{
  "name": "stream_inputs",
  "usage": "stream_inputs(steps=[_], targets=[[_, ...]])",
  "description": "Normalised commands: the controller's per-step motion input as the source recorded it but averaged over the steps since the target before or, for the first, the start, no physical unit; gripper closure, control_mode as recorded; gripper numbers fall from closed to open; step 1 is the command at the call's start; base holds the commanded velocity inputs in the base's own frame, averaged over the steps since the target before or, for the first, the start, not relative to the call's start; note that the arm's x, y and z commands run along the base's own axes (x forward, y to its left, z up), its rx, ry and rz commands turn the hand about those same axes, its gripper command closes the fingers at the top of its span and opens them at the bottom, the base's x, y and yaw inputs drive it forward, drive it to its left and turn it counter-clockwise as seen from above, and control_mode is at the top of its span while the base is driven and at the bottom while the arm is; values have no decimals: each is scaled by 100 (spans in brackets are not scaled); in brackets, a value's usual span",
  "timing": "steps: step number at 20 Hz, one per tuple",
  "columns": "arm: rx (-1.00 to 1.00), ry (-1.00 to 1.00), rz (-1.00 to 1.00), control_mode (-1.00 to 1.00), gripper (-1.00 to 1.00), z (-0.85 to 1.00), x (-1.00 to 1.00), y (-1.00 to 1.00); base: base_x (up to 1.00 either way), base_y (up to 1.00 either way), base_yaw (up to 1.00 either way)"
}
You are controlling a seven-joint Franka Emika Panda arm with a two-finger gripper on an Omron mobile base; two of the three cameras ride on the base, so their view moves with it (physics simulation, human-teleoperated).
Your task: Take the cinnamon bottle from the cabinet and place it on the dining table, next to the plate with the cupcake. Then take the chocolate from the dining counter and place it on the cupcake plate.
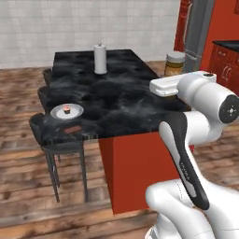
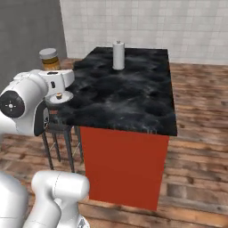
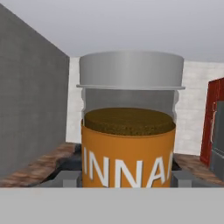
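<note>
Dining table point(image 1: 121, 100) ahead, black marble; I read the gripper point(image 3: 127, 177) clamped on the cinnamon bottle point(image 3: 127, 131), held upright above the table's right side; plate with the cupcake point(image 1: 66, 111) lies far left across the top.

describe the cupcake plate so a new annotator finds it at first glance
Start at the dining table, the black veined marble slab on a red base. At its near left corner, above the stool, lies the plate with the cupcake: round, flat, pale grey, one tiny pink-topped cupcake in the middle. The tall white cylinder stands at the far end.
</note>
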Motion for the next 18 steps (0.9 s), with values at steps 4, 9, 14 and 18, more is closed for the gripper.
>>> stream_inputs(steps=[4,9,14,18], targets=[[0,0,0,100,100,0,0,0,0,100,-50],[0,0,0,100,100,0,0,0,0,100,-50],[0,0,0,100,100,0,0,0,0,100,-50],[0,0,0,100,100,0,0,0,5,100,-49]])
